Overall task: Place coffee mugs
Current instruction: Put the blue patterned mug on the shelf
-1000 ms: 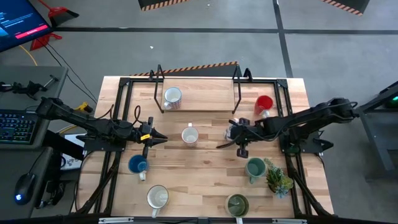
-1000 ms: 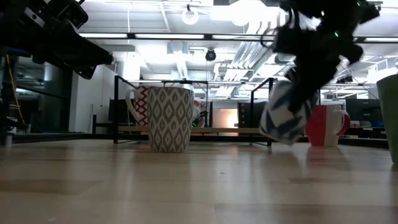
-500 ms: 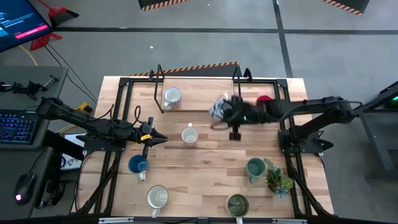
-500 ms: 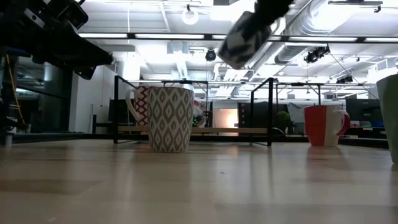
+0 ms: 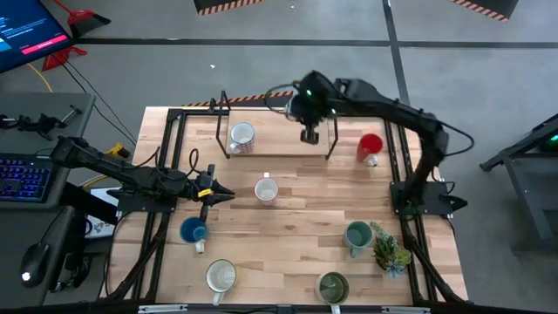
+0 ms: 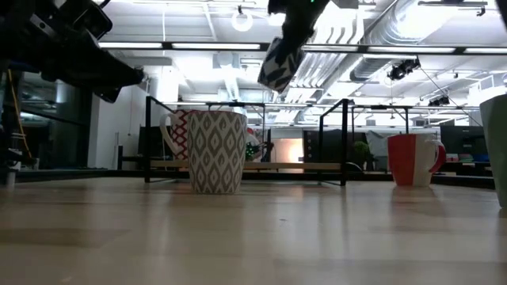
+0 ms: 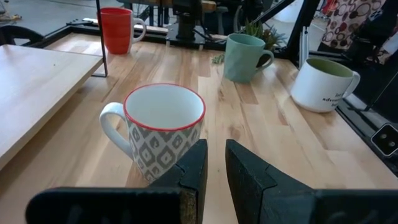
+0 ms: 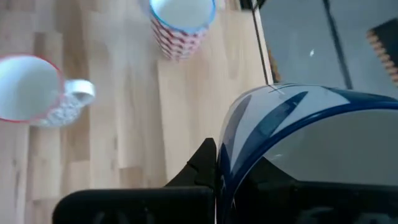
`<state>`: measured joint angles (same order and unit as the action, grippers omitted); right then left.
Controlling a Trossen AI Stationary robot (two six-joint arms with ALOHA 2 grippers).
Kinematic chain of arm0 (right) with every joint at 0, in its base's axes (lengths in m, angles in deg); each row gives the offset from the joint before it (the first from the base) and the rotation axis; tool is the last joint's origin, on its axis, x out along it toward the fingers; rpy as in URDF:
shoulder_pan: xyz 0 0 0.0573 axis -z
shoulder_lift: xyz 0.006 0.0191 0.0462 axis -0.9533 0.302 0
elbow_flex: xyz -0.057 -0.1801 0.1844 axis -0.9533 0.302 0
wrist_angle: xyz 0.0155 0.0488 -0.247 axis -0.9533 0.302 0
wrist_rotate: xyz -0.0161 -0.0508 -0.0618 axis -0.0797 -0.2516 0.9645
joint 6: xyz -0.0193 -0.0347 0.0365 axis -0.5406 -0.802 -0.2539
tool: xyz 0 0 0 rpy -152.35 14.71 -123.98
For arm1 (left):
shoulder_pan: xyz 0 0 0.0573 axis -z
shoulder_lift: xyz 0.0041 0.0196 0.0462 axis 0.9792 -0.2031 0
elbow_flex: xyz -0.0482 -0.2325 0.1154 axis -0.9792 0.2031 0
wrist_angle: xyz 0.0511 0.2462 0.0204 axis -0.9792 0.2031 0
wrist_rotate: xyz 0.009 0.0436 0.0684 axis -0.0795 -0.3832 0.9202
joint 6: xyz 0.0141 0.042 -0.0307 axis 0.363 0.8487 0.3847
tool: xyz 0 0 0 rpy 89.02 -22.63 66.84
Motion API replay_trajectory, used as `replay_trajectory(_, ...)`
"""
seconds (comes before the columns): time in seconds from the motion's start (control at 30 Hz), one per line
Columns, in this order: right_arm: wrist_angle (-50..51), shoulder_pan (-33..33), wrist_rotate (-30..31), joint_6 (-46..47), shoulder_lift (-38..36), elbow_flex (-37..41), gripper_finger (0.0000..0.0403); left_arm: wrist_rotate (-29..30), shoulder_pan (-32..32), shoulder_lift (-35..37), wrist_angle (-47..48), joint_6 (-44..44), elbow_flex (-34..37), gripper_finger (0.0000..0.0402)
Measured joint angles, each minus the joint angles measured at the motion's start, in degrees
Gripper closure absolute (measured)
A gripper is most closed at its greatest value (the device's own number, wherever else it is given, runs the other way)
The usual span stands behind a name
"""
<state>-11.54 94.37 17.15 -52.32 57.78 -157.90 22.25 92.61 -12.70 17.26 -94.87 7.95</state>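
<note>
My right gripper [image 5: 299,106] is high above the raised wooden shelf [image 5: 279,139] at the table's far side, shut on a blue-and-white striped mug [image 6: 277,65]. My left gripper [image 7: 212,163] waits at the table's left, fingers a narrow gap apart, pointing at a grey-patterned white mug with a red rim [image 5: 266,189]. That mug stands upright on its base. A red-patterned mug [image 5: 241,137] stands on the shelf. On the table stand a red mug [image 5: 370,146], a teal mug [image 5: 357,235], an olive mug [image 5: 332,286], a blue mug [image 5: 193,231] and a white mug [image 5: 221,276]. My right gripper holds the striped mug by its wall at the blue rim [image 8: 225,163]. One finger [image 8: 204,167] lies on the outside of the wall; the other is inside the mug's mouth. The fingers slant down from above. The mug hangs tilted below them [image 6: 276,75], lifted clear of table and shelf.
A spiky green potted plant [image 5: 391,251] stands beside the teal mug at the right. The shelf's black frame posts [image 5: 333,131] rise below my right gripper. Bare shelf board lies to the right of the red-patterned mug.
My right gripper has swung up and toward the table's far edge and left, carrying the striped mug from low over the table's right middle to high above the shelf. The mug stays tilted in the hold.
</note>
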Motion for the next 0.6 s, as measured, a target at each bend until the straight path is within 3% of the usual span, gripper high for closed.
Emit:
replay_trajectory(0.23,7.0,6.4,-0.9,-4.7,10.1,-8.0,0.0403,0.0,0.0,0.0,1.5,0.0,0.0,0.0353)
replay_trajectory(0.6,9.7,12.7,-4.3,-8.6,16.9,-7.8,0.0403,0.0,0.0,0.0,1.5,1.5,0.0,0.0353)
